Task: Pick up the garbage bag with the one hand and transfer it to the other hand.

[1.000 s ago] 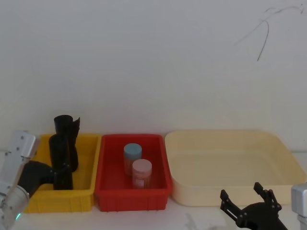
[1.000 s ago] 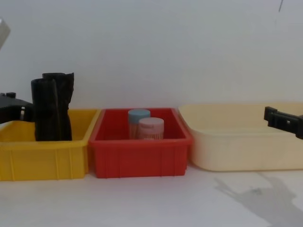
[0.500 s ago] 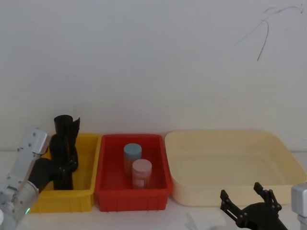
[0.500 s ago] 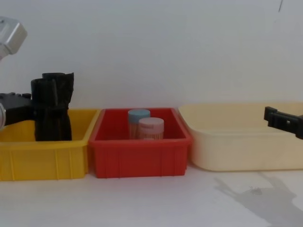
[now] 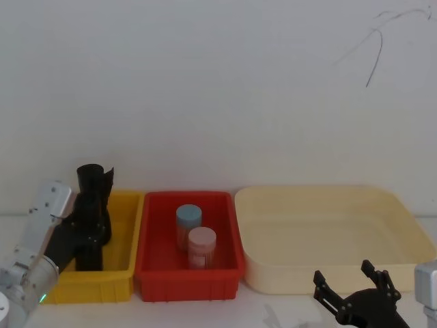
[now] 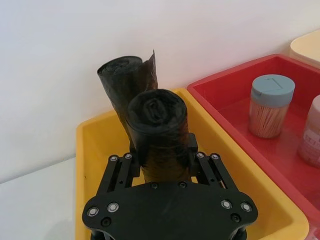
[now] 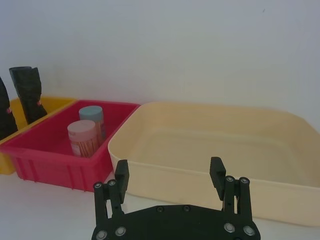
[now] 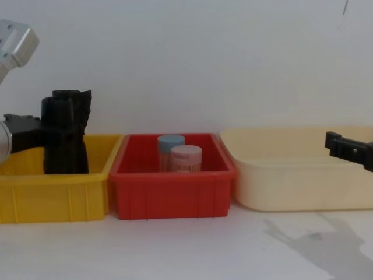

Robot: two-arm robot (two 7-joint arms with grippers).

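Left gripper (image 6: pixel 163 148): at the far left, reaching into the yellow bin. Its two black fingers (image 6: pixel 134 150) are closed on the garbage bag, one pressed against each side of the roll, below the roll's rounded top.
Garbage bag (image 6: pixel 157 125): the thick, smooth black roll stands roughly upright in the yellow bin with its lower end down inside the walls. The left gripper clamps it.
Slimmer black roll (image 8: pixel 78 98): stands just behind the garbage bag in the same bin. Its ragged, flared top rises a little higher, and whether the two rolls touch cannot be told.
Yellow bin (image 8: pixel 52 201): the leftmost container on the white table (image 8: pixel 175 251), right beside the red bin.
Red bin (image 8: pixel 172 198): in the middle, between the yellow bin and the cream tray, with two upright jars inside.
Blue-lidded jar (image 8: pixel 170 142): stands toward the back of the red bin.
Pink-lidded jar (image 8: pixel 186 156): stands just in front of the blue-lidded one, close beside it.
Cream tray (image 8: pixel 291 186): the wide, shallow container on the right, next to the red bin.
Right gripper (image 7: pixel 170 172): low at the far right, in front of the cream tray and well apart from the garbage bag. Its fingers are spread wide with nothing between them.
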